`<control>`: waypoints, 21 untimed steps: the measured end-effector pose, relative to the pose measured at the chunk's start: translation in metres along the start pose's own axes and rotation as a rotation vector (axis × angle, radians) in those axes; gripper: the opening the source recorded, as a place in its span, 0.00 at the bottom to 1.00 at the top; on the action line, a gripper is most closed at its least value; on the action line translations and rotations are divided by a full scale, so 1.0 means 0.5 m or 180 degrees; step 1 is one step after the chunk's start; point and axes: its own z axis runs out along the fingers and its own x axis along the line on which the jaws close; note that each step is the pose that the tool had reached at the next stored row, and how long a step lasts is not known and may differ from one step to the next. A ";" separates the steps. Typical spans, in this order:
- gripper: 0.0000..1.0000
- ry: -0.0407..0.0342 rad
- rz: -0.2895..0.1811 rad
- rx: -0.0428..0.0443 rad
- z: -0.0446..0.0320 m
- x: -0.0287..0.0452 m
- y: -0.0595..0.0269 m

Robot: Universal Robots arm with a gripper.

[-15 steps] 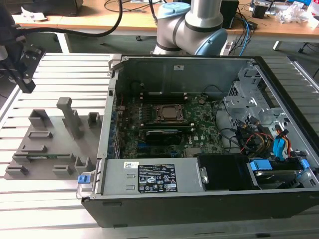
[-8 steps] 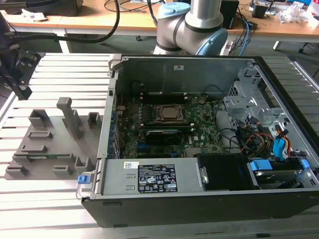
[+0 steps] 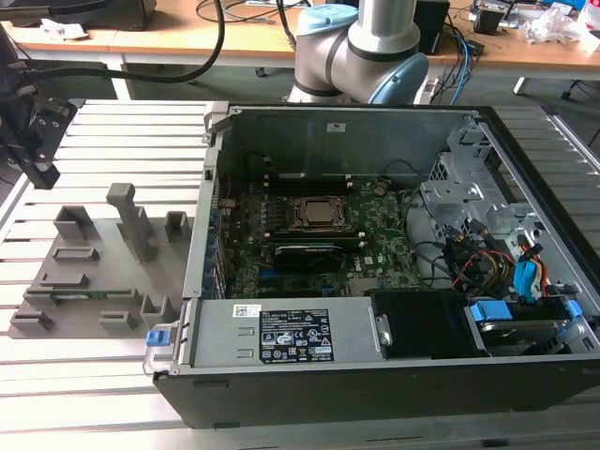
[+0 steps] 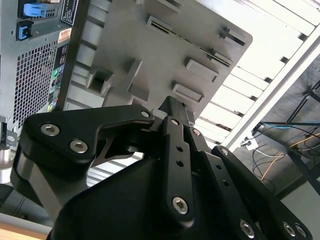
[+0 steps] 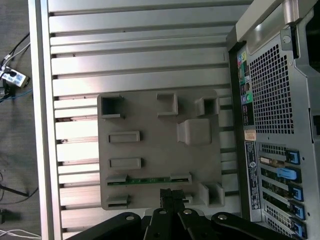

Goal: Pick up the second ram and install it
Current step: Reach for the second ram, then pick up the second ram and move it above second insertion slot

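The second ram is a narrow green stick lying in a slot between two grey blocks of the holder plate. In the exterior view the ram sits near the front of the plate, left of the open computer case. My gripper hangs in the air above the plate, roughly over the stick. Its black fingers stand pressed together with nothing between them; in the second wrist view the gripper points down toward the plate.
The open computer case lies on the slatted aluminium table, with the motherboard, CPU socket and cables inside. A tall grey block rises from the holder plate. The arm's base stands behind the case.
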 end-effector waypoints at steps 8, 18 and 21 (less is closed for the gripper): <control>0.10 0.0003 -0.0076 -0.0002 0.001 0.000 0.000; 0.10 0.0035 -0.0837 -0.0020 0.001 0.000 0.000; 0.10 0.0045 -0.1083 -0.0026 0.001 0.000 0.000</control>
